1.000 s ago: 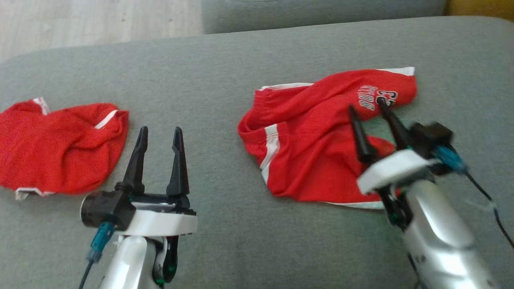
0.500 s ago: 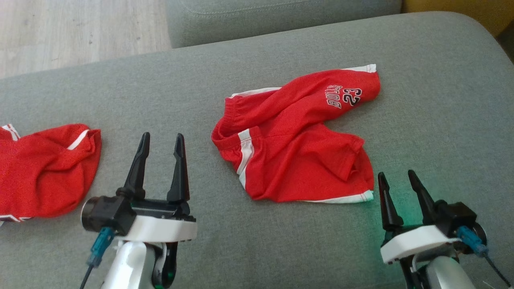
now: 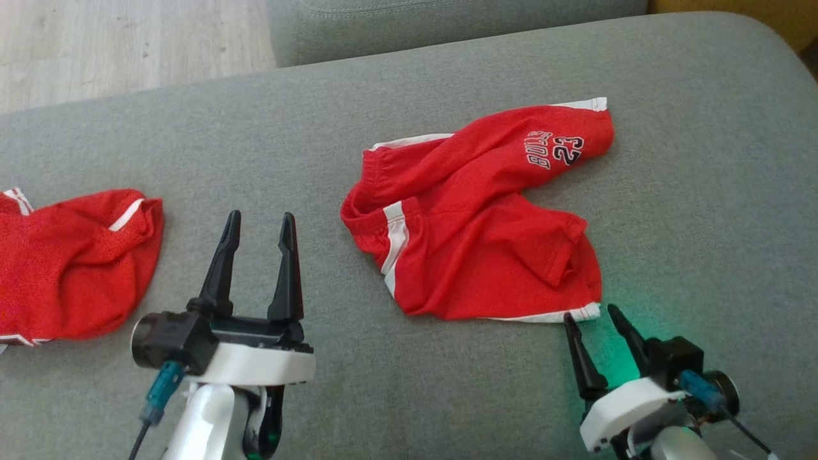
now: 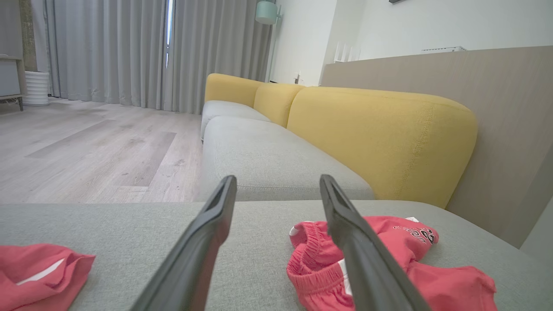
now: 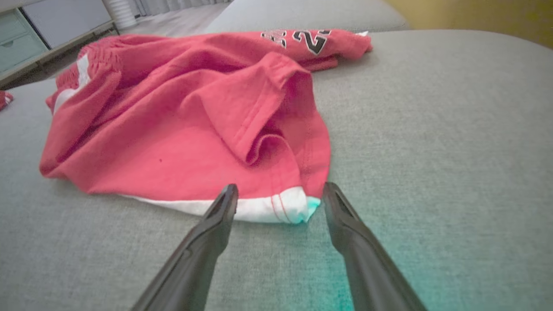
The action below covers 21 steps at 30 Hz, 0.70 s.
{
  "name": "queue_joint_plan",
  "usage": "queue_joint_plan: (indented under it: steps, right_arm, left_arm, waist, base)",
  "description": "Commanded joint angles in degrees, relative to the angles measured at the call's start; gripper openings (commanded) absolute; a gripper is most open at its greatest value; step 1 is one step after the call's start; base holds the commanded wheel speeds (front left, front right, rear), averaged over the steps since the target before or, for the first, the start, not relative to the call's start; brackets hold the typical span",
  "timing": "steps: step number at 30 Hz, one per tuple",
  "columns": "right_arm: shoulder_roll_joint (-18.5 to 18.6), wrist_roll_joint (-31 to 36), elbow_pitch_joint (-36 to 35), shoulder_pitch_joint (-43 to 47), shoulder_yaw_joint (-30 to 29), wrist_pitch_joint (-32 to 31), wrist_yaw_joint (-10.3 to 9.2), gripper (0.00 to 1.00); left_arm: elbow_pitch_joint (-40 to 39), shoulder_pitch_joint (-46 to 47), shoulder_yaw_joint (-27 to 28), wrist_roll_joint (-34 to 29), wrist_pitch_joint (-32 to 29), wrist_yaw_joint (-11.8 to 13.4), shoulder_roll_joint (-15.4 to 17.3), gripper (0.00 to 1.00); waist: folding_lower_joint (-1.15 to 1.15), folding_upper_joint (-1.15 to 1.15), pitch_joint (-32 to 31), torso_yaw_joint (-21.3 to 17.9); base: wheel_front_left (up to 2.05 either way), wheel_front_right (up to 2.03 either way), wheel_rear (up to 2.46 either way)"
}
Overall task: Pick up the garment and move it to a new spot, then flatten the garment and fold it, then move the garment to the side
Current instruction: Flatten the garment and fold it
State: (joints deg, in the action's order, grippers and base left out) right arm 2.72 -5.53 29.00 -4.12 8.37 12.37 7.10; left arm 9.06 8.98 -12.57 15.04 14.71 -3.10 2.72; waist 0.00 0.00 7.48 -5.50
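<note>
- At the left edge of the head view a crumpled red cloth [image 3: 70,262] with white trim lay on the grey cushion [image 3: 396,383], well apart from the shorts.
- My left gripper [image 3: 260,215] stood at the lower left, fingers spread wide and pointing up the frame, with nothing between them. It was over bare cushion, between the red cloth and the shorts, touching neither.
- My left wrist view looked between those fingers at a wood floor [image 4: 86,142] and grey curtains [image 4: 108,52] in the upper left, and a yellow backrest [image 4: 380,134] on the right.
- The shorts [image 3: 473,243] lay rumpled just right of centre in the head view. The waistband was on the left and a white stripe ran down beside it. One leg reached toward the upper right and bore the print [image 3: 556,150] "BULLS 23". The other leg ran toward the lower right and ended in a white hem [image 3: 549,315].
- My right gripper [image 3: 590,313] was at the lower right, fingers spread and holding nothing, its tips just beside the hem's right corner. In my right wrist view that corner sat between my two tips. I could not tell whether either tip touched the cloth.
- A green glow [image 3: 629,361] lay on the cushion beside that gripper.
</note>
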Motion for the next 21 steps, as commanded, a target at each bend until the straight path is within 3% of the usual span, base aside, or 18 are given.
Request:
queue_joint_plan:
  steps: [1, 20, 21]
  right_arm:
    - [0.2, 0.7, -0.5, -1.9, 1.1, -0.4, 0.39, 1.00]
    - [0.2, 3.1, 3.4, -4.1, 0.2, 0.0, 0.39, 1.00]
    - [0.2, 3.0, 3.5, -4.1, 0.2, 0.0, 0.39, 0.63]
  left_arm:
    - [-1.6, 2.0, 1.8, -0.2, 0.3, -0.2, 0.2, 1.00]
    - [-1.4, 2.4, 1.7, 0.0, 0.3, 0.0, 0.2, 1.00]
    - [-1.5, 2.4, 1.7, 0.0, 0.3, 0.0, 0.2, 1.00]
  waist:
    - [0.00, 0.00, 0.0, 0.3]
    - [0.00, 0.00, 0.4, 1.5]
    - [0.00, 0.00, 0.4, 1.6]
  base:
    - [0.00, 0.00, 0.00]
    - [0.00, 0.00, 0.00]
    - [0.00, 0.00, 0.00]
